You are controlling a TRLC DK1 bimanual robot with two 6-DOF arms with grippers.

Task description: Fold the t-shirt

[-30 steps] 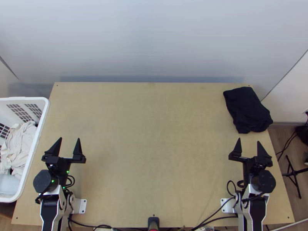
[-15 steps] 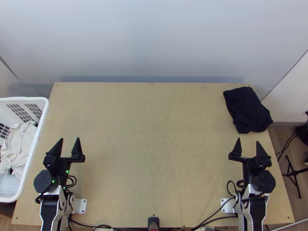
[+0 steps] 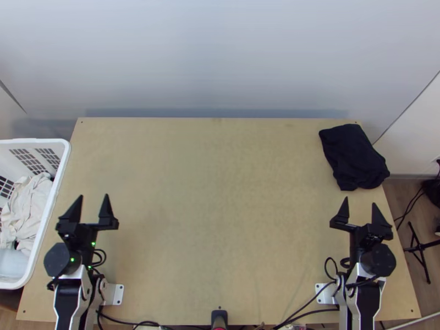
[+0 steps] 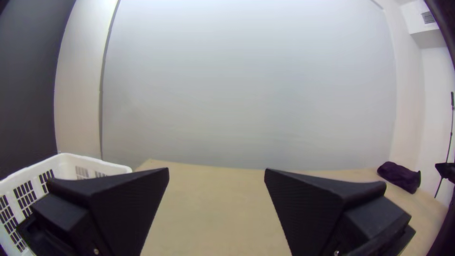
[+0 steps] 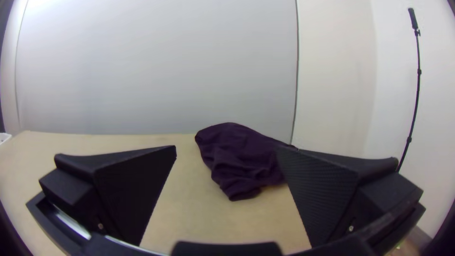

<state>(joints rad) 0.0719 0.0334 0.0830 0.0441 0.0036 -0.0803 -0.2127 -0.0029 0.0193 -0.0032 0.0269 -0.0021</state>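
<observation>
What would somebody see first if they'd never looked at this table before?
Probably the dark cloth, lying in a rumpled bundle at the table's far right corner. Next might be the white basket at the left edge, with pale cloth bunched inside. Then the left gripper and right gripper, both open, near the table's two sides.

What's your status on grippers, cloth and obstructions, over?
Left gripper open, empty. Right gripper open, empty. Dark cloth bundled at table's far right corner, ungrasped. White basket beside left gripper may crowd it, over.
</observation>
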